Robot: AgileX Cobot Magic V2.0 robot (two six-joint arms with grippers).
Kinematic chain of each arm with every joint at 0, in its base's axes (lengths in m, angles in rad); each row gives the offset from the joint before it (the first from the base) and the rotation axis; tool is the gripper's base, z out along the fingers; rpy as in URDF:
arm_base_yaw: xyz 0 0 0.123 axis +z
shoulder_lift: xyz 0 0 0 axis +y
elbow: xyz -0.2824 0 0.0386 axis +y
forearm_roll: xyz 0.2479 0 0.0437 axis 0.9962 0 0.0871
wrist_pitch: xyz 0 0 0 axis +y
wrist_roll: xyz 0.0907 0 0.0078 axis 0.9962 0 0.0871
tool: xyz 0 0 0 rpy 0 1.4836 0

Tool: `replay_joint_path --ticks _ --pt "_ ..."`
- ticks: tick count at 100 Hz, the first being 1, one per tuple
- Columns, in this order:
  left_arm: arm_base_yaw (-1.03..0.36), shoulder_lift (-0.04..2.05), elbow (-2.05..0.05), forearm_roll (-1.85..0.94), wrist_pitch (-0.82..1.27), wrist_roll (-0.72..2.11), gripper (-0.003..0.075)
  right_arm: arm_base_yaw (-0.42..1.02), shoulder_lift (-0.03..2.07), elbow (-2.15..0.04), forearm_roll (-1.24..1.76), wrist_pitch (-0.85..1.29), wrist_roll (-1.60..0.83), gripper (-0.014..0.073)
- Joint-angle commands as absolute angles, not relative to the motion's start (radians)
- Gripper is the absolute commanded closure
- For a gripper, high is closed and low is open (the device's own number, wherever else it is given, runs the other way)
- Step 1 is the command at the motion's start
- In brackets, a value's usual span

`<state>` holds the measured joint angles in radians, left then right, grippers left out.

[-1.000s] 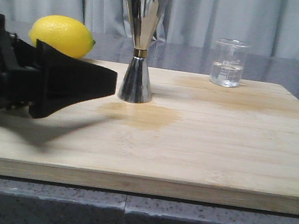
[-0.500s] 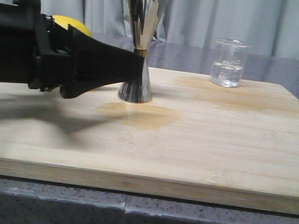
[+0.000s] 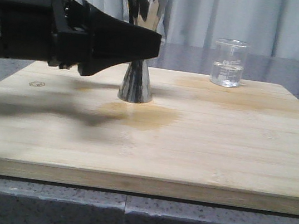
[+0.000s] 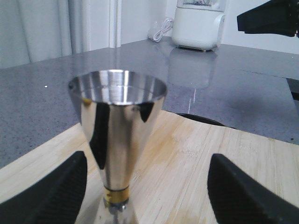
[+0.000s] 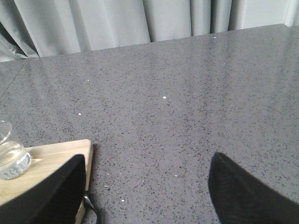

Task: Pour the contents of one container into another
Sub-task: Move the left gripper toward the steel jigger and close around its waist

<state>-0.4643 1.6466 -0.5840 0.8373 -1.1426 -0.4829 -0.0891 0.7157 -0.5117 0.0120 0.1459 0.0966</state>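
Front view: pale bamboo board (image 3: 199,153) on the grey speckled stone desk (image 3: 122,220), with a darker damp-looking stain (image 3: 140,115) near its middle. Black left gripper (image 3: 159,42) reaches in from the robot's left at the height of the upper cup of the tall shiny steel hourglass-shaped jigger (image 3: 136,82), its tip overlapping the waist. The jigger stands upright on the board just behind the stain. Farther back, well apart toward the right, the small clear glass beaker (image 3: 228,63) with white printed marks stands upright near the board's far edge, holding a little clear liquid.

Left wrist view: the jigger (image 4: 117,135) stands between the spread black fingers (image 4: 51,196), nearer one finger than the other, with a visible gap on each side; a thin brass band circles its narrow waist, and the cup mirrors its surroundings.

Right wrist view: right gripper (image 5: 147,196) with fingers (image 5: 247,191) spread, above bare desk beside the board's corner; the beaker (image 5: 11,156) sits at the frame edge.
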Motion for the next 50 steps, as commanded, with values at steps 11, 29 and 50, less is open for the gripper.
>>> replay_joint_path --ticks 11,29,50 --pt "-0.472 1.621 -0.620 0.811 -1.191 -0.495 0.0230 -0.092 0.719 -0.550 0.000 0.075 0.088 0.0095" --pt "-0.472 1.652 -0.635 0.811 -1.193 -0.495 0.0230 -0.092 0.719 -0.550 0.000 0.075 0.088 0.0095" --pt "-0.472 1.692 -0.680 0.822 -1.206 -0.526 0.0230 -0.092 0.719 -0.550 0.000 0.075 0.088 0.0095"
